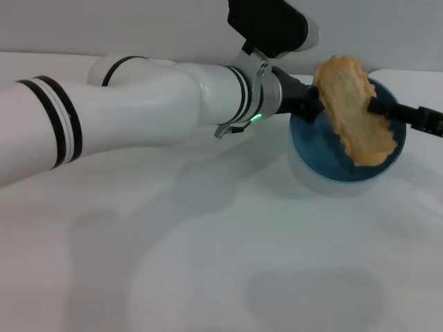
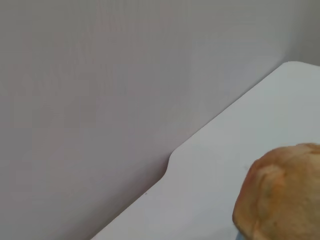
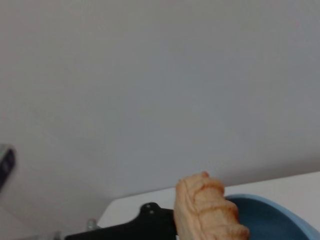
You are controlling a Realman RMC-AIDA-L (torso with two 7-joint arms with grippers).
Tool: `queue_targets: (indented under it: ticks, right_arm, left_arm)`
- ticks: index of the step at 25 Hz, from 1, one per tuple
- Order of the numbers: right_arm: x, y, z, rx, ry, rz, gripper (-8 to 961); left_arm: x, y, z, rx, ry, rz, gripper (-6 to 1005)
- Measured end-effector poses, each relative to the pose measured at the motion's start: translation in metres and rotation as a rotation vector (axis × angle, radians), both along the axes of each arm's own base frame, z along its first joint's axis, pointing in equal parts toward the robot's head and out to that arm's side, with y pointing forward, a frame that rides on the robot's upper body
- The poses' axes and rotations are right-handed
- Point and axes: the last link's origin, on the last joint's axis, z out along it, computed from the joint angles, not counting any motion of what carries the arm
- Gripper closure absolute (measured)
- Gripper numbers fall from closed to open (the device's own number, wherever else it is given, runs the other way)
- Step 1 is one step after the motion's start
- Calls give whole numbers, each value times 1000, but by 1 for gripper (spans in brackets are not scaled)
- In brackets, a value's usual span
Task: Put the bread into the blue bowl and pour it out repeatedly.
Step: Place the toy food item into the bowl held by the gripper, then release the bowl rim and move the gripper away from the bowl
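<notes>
White table [image 1: 228, 263], grey wall [image 2: 100, 75].

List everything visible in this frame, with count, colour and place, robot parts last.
bread: one, orange-brown, raised over the bowl, tilted, with the right gripper at its right side.
bowl: one, light blue, on the table at far right, under the bread.
table: one, white, fills the foreground.
wall: one, pale grey, behind the table.
left arm: one, white with black bands, reaching across from the left.
left gripper: one, black, at the bread's left side.
right gripper: one, black, at the bowl's right rim; finger state unclear.
</notes>
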Motion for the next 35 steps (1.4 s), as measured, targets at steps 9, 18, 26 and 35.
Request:
queue_targets:
  ticks: [9,18,26,35]
  right_arm:
    - [18,-12,30,104,75,-89,516]
    - [46,-27,60,255,89,-156,507]
    - [55,-36,57,268,88,-178,499]
    - [56,-37,52,257,91,-185,491]
  left_arm:
    - [-7,9,5,19,17,35,1000]
    - [-11,11,10,-88,79,152,1001]
    - [-19,-16,-5,-229,161,190,1000]
    - [-28,-27,-12,-249,145,213,999]
